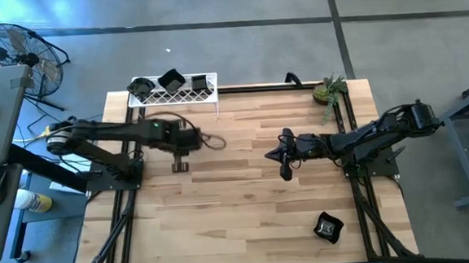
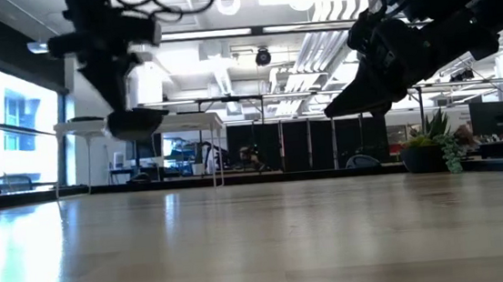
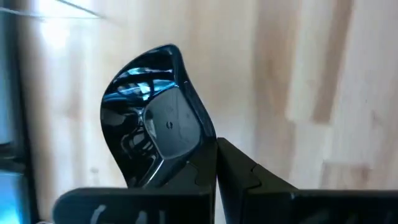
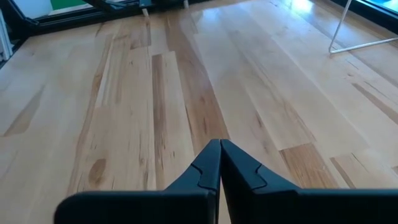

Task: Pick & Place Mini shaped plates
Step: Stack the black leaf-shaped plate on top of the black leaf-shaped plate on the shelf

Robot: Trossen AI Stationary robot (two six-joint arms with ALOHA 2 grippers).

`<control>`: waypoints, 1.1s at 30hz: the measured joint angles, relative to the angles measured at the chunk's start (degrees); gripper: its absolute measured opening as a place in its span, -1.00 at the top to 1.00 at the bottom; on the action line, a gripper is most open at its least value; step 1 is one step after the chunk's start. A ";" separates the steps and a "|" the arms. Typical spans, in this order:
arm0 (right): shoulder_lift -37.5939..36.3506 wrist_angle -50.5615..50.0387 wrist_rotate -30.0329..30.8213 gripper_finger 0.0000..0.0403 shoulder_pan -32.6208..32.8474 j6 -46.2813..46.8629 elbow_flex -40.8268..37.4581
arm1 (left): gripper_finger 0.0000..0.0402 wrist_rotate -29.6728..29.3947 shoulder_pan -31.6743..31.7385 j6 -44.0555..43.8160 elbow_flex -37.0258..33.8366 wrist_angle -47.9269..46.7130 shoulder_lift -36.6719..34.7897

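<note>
My left gripper [image 1: 179,163] hangs over the table's left-middle, in front of the white wire rack [image 1: 172,88], and is shut on one glossy black mini plate [image 3: 155,118]. In the low view that plate [image 2: 136,124] sits under the gripper [image 2: 126,111], well above the wood. A few more black plates [image 1: 170,78] lie on top of the rack. Another black plate [image 1: 328,226] rests flat on the table near the near right corner. My right gripper [image 1: 286,167] hovers over the table's middle right, shut [image 4: 219,155] and holding nothing. My left gripper pinches the black plate by its rim [image 3: 189,163] between the two fingers, which point down from above. One finger [image 3: 239,171] shows beside the rim; the plate covers the other. The plate is lifted clear of the table and tilted.
A small green potted plant [image 1: 328,89] stands at the far right corner. The black frame rail [image 1: 351,124] runs along the table's right edge. Bare wood [image 1: 239,205] lies between the arms and toward the near edge. A fan [image 1: 9,47] stands on the floor beyond the table.
</note>
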 joint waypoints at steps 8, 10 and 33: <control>-0.02 0.39 0.09 0.97 0.00 0.07 0.00 | 1.00 -8.06 7.54 0.08 11.45 -9.55 -6.18; -0.02 0.41 -0.04 0.97 0.00 0.09 0.00 | 1.00 -10.80 10.04 0.35 15.53 -12.04 -6.14; -0.02 0.42 -0.06 0.97 0.70 0.07 0.00 | 1.00 -7.08 46.06 23.10 14.64 -11.14 -6.13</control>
